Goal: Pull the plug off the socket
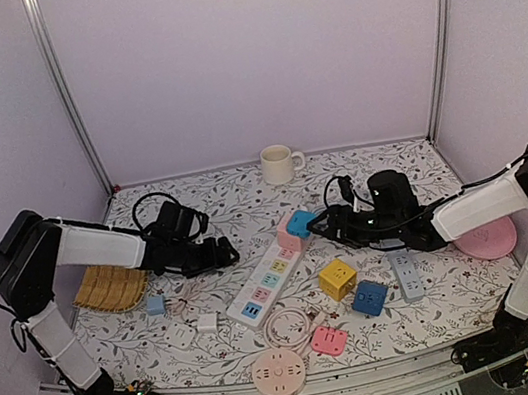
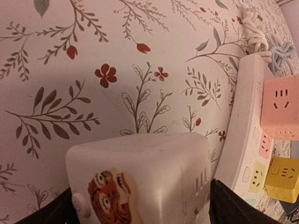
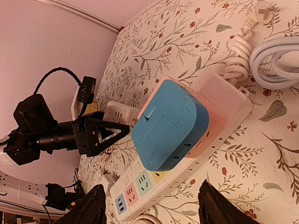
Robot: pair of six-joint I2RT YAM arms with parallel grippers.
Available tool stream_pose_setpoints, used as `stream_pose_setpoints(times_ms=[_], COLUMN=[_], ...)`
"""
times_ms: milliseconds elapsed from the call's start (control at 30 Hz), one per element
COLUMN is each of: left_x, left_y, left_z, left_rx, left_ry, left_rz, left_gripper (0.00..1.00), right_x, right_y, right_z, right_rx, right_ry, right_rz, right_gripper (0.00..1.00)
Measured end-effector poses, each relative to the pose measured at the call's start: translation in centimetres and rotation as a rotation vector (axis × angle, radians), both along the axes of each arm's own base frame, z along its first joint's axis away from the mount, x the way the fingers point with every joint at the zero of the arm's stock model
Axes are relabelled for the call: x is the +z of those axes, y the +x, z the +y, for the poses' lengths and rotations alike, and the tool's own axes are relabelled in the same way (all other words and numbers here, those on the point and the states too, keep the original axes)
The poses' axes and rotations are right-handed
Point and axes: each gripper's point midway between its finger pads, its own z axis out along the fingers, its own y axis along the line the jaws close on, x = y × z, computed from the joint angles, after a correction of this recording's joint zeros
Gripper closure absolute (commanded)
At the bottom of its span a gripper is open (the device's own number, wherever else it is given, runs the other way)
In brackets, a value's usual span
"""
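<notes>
A white power strip [image 1: 264,289] with coloured sockets lies in the middle of the table. On its far end sits a pink cube socket [image 1: 289,237] with a blue plug [image 1: 300,222] [image 3: 168,126] pushed into it. My right gripper [image 1: 317,224] [image 3: 152,205] is open just right of the blue plug, its fingers well apart and touching nothing. My left gripper [image 1: 223,253] [image 2: 140,205] is open left of the strip. Between its fingers a white cube adapter [image 2: 149,168] with a tiger sticker rests on the table.
A mug [image 1: 280,164] stands at the back. A yellow cube [image 1: 337,277], a blue cube [image 1: 370,297], a grey strip [image 1: 406,276] and a pink plate [image 1: 486,241] lie right of the strip. Its coiled cord [image 1: 288,327], a round socket [image 1: 278,372] and a woven mat [image 1: 109,287] lie front and left.
</notes>
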Motion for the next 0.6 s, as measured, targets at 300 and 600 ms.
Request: stream_pose_setpoints(times_ms=[300,600], left_x=[4.2,8.2], left_y=[0.3,-0.5], left_z=[1.4,1.4], left_rx=[0.049,0.062], left_ry=[0.005,0.023], left_rz=[-0.100,-0.197], left_gripper=[0.09,0.11], right_x=[0.0,0.4], right_y=[-0.1,-0.1], right_z=[0.0,0.3], right_rx=[0.001,0.006], right_ry=[0.004,0.026], right_rz=[0.005,0.009], right_gripper=[0.32,0.32])
